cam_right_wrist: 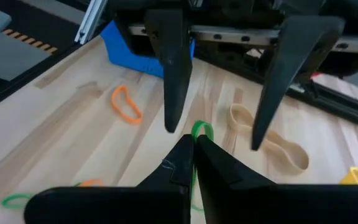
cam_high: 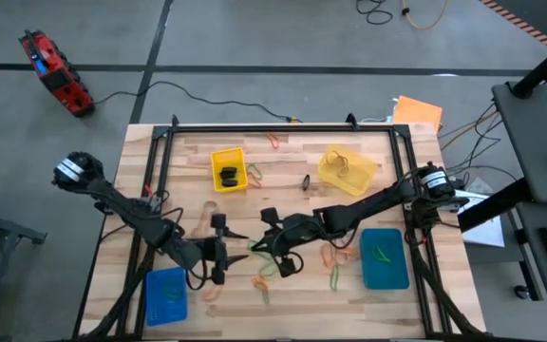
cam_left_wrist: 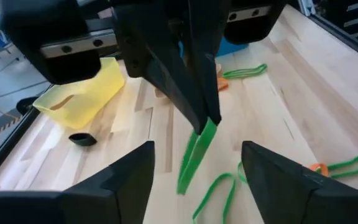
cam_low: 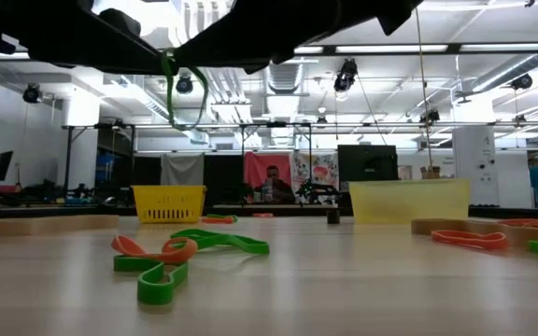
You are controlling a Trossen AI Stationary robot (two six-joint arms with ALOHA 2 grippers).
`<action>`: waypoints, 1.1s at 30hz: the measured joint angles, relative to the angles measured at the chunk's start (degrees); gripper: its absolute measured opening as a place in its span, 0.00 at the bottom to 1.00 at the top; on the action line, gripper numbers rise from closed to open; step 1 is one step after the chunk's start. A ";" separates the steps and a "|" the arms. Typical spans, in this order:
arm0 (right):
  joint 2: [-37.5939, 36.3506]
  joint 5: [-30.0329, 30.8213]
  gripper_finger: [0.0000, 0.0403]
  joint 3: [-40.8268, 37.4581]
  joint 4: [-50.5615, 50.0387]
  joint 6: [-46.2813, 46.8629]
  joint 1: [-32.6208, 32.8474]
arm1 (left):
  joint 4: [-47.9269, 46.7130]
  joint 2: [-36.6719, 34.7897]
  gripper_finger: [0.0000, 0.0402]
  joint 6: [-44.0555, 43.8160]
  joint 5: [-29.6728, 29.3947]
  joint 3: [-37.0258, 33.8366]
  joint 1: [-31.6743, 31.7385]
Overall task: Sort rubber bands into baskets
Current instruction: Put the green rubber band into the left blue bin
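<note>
Pinched in the right gripper (cam_right_wrist: 191, 146) hangs a green rubber band (cam_left_wrist: 194, 155), dangling straight down with its long axis upright, above the middle of the table (cam_high: 368, 304). Its fingers are closed tight on the band's top end. Directly facing it, the left gripper (cam_left_wrist: 197, 165) stands half open, one finger on either side of the hanging loop without touching it. The two grippers meet tip to tip, so the band lies squarely between the left one's fingers.

Just below and around them, loose bands lie on the wood: green and orange ones (cam_low: 171, 257), with an orange one (cam_right_wrist: 269, 140) under the left gripper. Farther from the left gripper, back along its own arm, sits the bright blue basket (cam_high: 165, 294); the teal basket (cam_high: 385, 258), with a green band in it, lies nearer the right arm. Well beyond both are the bright yellow basket (cam_high: 228, 168) and the pale yellow basket (cam_high: 346, 171).

My guess is the band is passing between arms, and the blue basket seems its home.
</note>
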 joint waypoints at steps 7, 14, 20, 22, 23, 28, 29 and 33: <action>0.00 0.00 0.02 0.83 0.34 -1.33 -0.04 | 1.34 0.28 0.29 -0.09 0.00 0.00 0.24; 0.00 0.00 0.02 0.87 0.31 -1.79 -0.08 | 1.14 0.26 0.03 -0.27 0.00 0.00 0.23; -0.23 0.02 0.04 0.87 -0.22 1.48 -0.25 | 0.81 -0.60 0.00 -1.98 0.00 0.00 0.12; -0.44 0.03 0.07 0.87 -0.46 2.47 -0.35 | 0.22 -1.31 0.00 -2.55 -0.02 0.00 0.12; -0.46 0.03 0.09 0.87 -0.55 2.75 -0.39 | -0.21 -1.55 0.00 -2.80 -0.04 -0.02 0.12; -0.46 0.02 0.22 0.87 -0.63 4.07 -0.66 | -2.26 -2.73 0.00 -4.20 0.05 -0.02 0.10; -0.55 0.04 0.24 0.87 -0.70 4.21 -0.72 | -3.21 -3.05 0.00 -4.91 0.54 -0.02 0.10; -1.35 0.03 0.32 0.87 -3.52 4.00 -0.86 | -11.90 -5.29 0.00 -11.79 9.83 1.01 -0.01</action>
